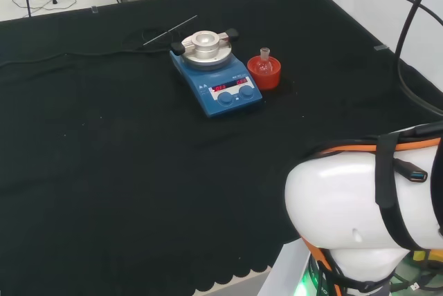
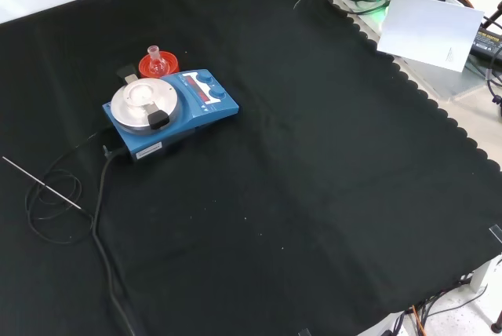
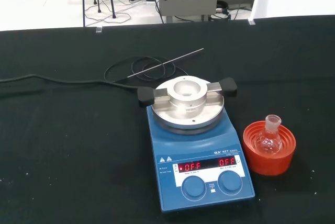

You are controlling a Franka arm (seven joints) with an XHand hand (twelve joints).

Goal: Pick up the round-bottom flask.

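Head view: the flask [image 1: 264,61] sits upright in a red stand [image 1: 264,75] just right of the hotplate [image 1: 217,81]; its round bottom likely needs that cradle.

Front view: flask [image 2: 155,56] and stand [image 2: 159,65] lie just behind the hotplate [image 2: 169,110] on the surface [image 2: 314,195].

Wrist view: flask [image 3: 269,137] untouched, neck up. I cannot tell the robot hand's state.

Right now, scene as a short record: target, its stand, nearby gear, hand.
target: round-bottom flask, clear glass, upright, neck up
support: seated in red ribbed stand on black cloth
neighbour: blue hotplate stirrer beside the stand, to its left in the head view; whether they touch cannot be told
on hotplate: metal heating block with black handles
other: thin metal probe and black cable lying on the cloth
hand: fingers state cannot be told
task status: flask not yet picked up
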